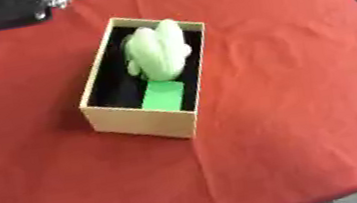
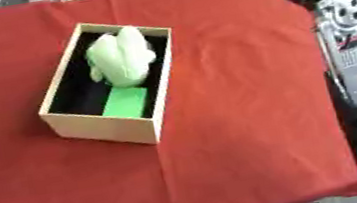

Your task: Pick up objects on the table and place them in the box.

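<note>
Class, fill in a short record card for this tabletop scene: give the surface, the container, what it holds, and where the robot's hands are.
Surface: red cloth covering the table
Container: open rectangular tan cardboard box with black lining, set left of the cloth's centre
Contents: pale green cactus-shaped soft toy in the far part; bright green flat block leaning at the near end
Loose items on cloth: none visible
Robot hands: partly in view; silver and black arm parts at the right edge
</note>
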You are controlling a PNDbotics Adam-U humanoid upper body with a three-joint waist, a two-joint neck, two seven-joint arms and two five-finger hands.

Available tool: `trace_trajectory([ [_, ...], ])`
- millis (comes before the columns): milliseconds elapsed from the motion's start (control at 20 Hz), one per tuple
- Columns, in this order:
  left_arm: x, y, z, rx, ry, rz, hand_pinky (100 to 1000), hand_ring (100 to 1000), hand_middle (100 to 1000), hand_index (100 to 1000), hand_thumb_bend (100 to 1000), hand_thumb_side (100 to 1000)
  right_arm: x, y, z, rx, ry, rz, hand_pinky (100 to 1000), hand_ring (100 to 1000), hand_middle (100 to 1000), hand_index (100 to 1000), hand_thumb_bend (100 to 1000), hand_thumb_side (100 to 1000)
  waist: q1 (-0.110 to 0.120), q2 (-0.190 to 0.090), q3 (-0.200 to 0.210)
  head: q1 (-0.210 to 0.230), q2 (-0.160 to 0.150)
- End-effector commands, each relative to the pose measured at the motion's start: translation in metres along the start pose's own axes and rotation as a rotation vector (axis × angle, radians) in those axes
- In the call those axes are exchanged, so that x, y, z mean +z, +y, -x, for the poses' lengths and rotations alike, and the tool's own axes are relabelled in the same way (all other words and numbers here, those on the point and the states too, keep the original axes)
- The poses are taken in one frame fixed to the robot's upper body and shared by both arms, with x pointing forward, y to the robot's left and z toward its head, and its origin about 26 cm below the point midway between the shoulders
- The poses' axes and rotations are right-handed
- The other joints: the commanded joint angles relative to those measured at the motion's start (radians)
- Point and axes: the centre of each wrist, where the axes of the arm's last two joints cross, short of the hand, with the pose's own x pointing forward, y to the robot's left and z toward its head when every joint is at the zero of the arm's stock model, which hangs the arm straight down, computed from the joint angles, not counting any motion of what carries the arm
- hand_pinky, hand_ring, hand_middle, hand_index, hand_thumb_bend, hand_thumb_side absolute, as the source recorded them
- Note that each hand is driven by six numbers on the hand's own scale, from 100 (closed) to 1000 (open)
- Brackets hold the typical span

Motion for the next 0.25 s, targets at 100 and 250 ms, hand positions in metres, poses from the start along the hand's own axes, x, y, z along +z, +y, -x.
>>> trace_trajectory([
  [100, 0.023, 0.025, -0.003, 0.146, 0.076, -0.227, 550, 781, 788, 862, 126, 793, 0.000, -0.009, -0.008, 0.020, -0.039, 0.023, 816, 784, 599, 1000, 100, 751, -0.001, -0.027, 0.011, -0.004, 0.008],
  [250, 0.043, 0.028, 0.003, 0.220, 0.120, -0.330, 570, 799, 798, 869, 134, 774, 0.001, -0.010, -0.007, 0.018, -0.051, 0.037, 817, 785, 601, 1000, 100, 741, -0.002, -0.027, 0.023, -0.008, 0.002],
])
